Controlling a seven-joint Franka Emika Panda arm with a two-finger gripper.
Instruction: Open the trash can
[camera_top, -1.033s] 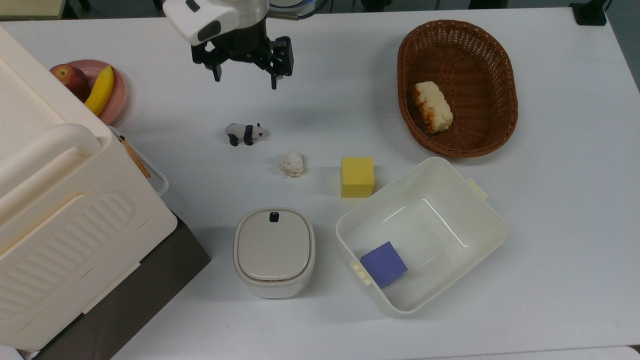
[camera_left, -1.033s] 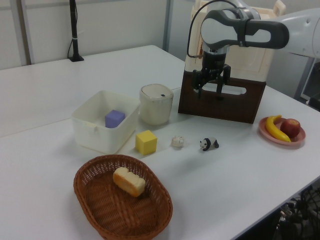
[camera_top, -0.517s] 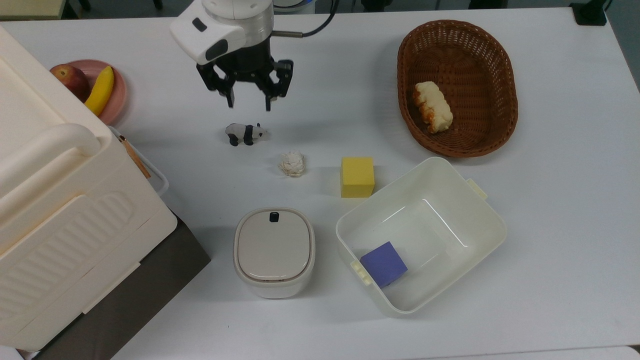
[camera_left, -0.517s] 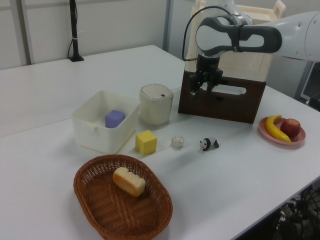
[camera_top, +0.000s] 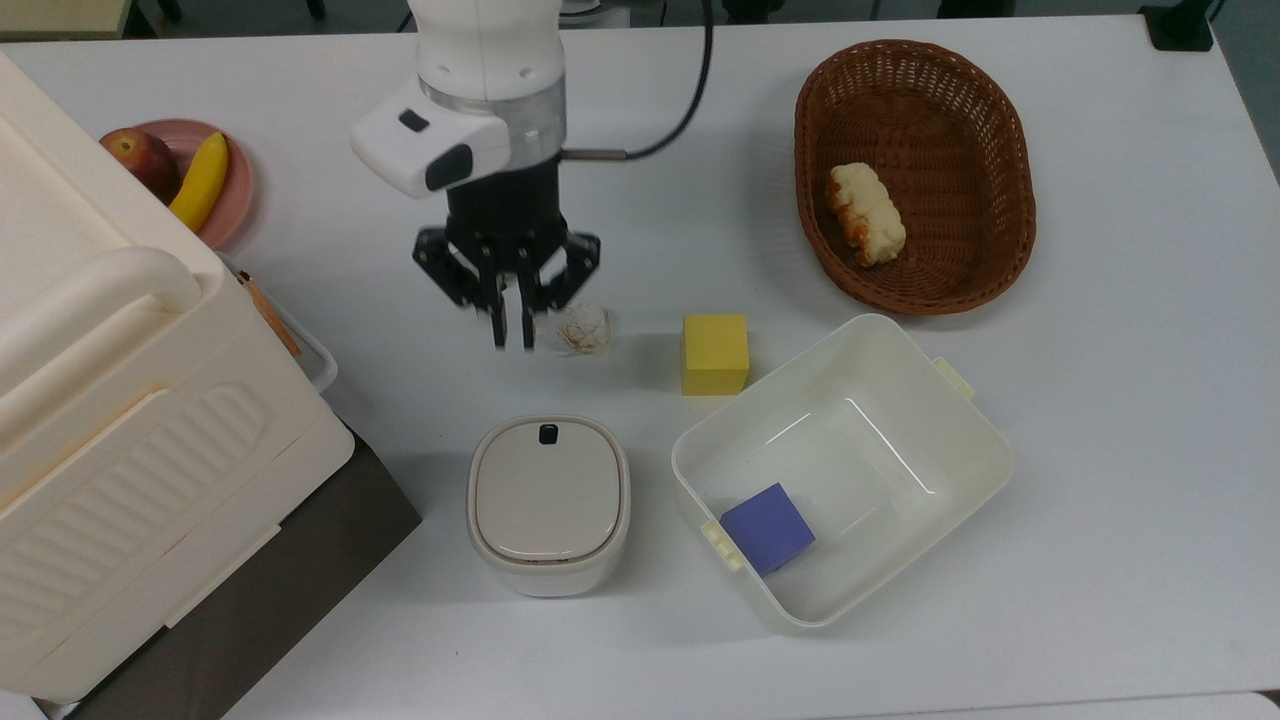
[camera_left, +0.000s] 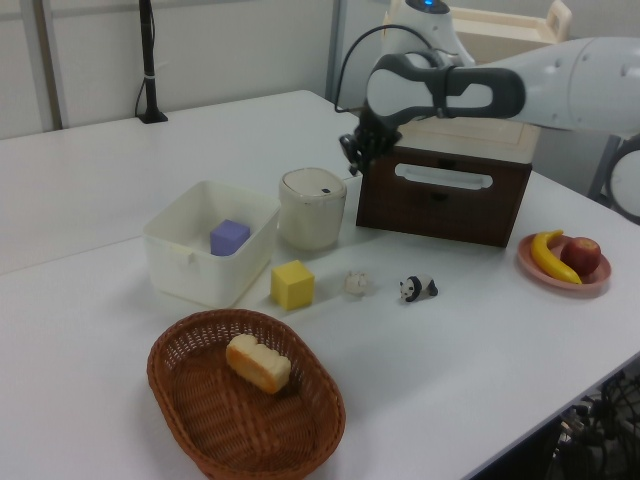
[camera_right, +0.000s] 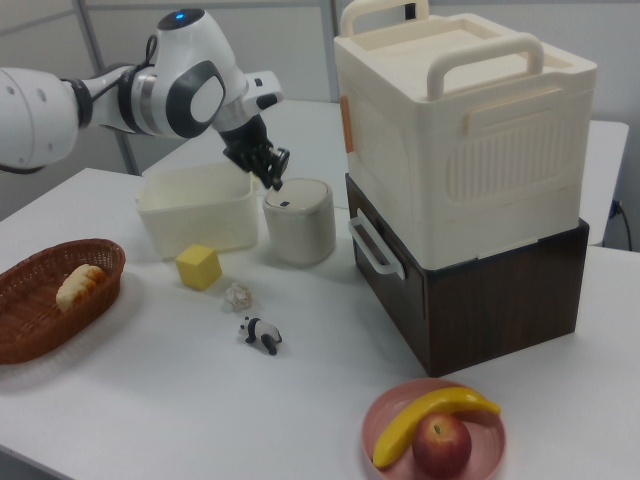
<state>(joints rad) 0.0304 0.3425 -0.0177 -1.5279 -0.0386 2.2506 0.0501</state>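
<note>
In the top view, from left to right, the black two-finger tool (camera_top: 514, 335) hangs empty with its fingers nearly together above the white table (camera_top: 1100, 400), short of the small cream-white rounded-square trash can (camera_top: 548, 505), whose small black lid button (camera_top: 548, 433) probably needs a straight, centred downward press.

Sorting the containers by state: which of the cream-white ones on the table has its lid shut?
The trash can, small and rounded, with a flat beige lid and black button. The white tub beside it has no lid.
</note>
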